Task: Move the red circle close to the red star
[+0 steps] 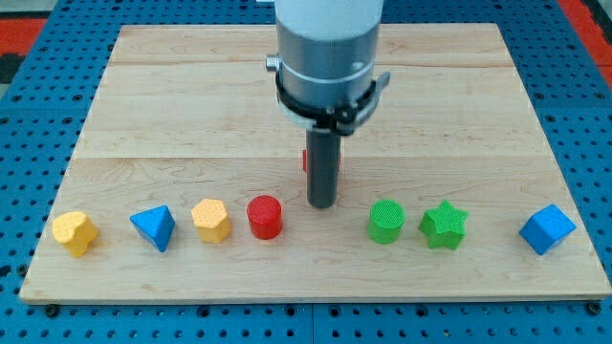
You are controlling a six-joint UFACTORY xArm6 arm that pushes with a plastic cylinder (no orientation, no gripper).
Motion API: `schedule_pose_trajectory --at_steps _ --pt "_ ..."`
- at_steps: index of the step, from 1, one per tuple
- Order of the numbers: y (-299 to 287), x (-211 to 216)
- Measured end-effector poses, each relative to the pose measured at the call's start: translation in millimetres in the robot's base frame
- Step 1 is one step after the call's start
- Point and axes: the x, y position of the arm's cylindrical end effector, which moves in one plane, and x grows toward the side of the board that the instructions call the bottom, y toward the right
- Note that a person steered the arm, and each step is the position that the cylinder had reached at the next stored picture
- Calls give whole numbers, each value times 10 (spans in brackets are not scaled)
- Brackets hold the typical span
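Red circle [265, 217] sitting nr worktop [191, 105] bottom edge; prob. light, rigid, sliding easily. Pushing left flank advised. Tool: my tip [321, 204] bare, touching nothing, just right of it; red star [306, 159] mostly hiding behind rod.

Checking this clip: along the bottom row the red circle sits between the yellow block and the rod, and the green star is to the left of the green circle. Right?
Not quite. In the camera view the green star is to the right of the green circle, not the left. The rest holds: the red circle sits between the yellow block and my tip.
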Motion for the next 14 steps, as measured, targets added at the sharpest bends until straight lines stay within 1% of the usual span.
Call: schedule_pose_trajectory --at_steps 1,2,3,4,5,6,7,8,13,14 --pt "-29 483" --pt "-77 629" --pt "-249 635" --pt "-262 690" --pt "-260 690" --pt "-128 690" --pt "21 490" --pt "22 296" --pt "61 226" --pt "69 331"
